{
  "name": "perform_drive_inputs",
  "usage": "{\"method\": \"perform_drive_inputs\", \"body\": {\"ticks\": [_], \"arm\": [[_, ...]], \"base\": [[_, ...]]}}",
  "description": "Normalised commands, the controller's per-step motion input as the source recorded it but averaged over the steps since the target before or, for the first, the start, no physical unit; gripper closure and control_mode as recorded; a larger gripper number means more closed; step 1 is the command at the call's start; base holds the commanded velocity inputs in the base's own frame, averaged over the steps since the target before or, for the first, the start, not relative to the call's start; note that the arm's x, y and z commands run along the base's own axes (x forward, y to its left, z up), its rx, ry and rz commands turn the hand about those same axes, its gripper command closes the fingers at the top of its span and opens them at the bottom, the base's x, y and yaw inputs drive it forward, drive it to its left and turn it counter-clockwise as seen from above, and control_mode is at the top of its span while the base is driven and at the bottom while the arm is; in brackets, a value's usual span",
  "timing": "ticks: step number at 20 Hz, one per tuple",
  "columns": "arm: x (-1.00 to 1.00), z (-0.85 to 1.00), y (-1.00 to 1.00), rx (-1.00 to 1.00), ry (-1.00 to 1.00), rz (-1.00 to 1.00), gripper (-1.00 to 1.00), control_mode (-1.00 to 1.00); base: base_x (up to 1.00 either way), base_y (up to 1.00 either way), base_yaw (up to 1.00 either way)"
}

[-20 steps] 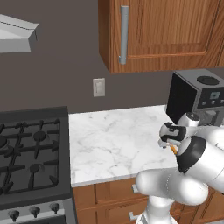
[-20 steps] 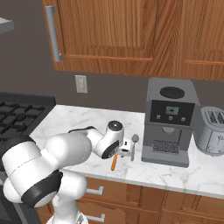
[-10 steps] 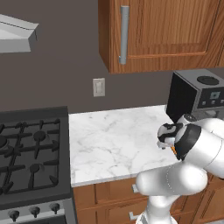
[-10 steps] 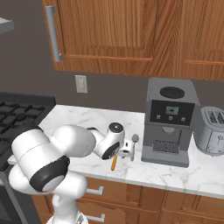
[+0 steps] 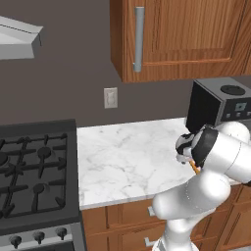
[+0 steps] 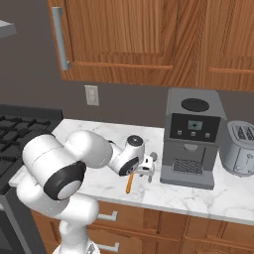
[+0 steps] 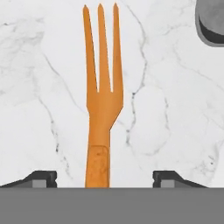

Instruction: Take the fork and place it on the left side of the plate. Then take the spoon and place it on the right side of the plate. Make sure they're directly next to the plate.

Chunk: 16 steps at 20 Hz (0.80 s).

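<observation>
The orange fork (image 7: 101, 100) is seen lying flat on the white marbled table (image 7: 39, 87), its long axis running straight away from the pincer (image 7: 104, 178) in the hand view, tines pointing to the far side and handle passing down between the two dark fingertips (image 7: 41, 177). The pincer is held wide apart, released and grasping nothing, with the handle centred in the gap and well clear of either tip. In the right base view the fork (image 6: 129, 182) is found on the table near its front edge, just below the pincer (image 6: 143, 167) and to the left of the coffee machine (image 6: 192, 138); a toaster (image 6: 240, 147) stands further right. In the left base view only a sliver of the fork (image 5: 195, 168) is visible past the arm's wrist.

The coming move is judged to turn on that alignment: the fingers are set across the handle, so a straight descent and closure would be expected to take it. Neither plate nor spoon can be identified with certainty; a grey rounded object (image 7: 211, 24) is cut off at the hand view's upper right corner. No brand, label or legible writing can be read on any appliance.
</observation>
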Motion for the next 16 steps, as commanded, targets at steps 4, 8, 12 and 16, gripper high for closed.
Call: {"method": "perform_drive_inputs", "body": {"ticks": [4,8,12,16], "arm": [[0.0,-0.31,0.0,0.0,0.02,0.0,1.0,-1.0],[-0.22,-0.32,0.0,0.0,0.01,0.0,1.0,-1.0],[-0.47,-0.08,0.03,0.05,0.0,0.04,1.0,-1.0],[-0.51,0.37,0.26,0.05,0.0,0.04,1.0,-1.0]], "base": [[0.0,0.0,0.0],[0.0,0.0,0.0],[0.0,0.0,0.0],[0.0,0.0,0.0]]}}
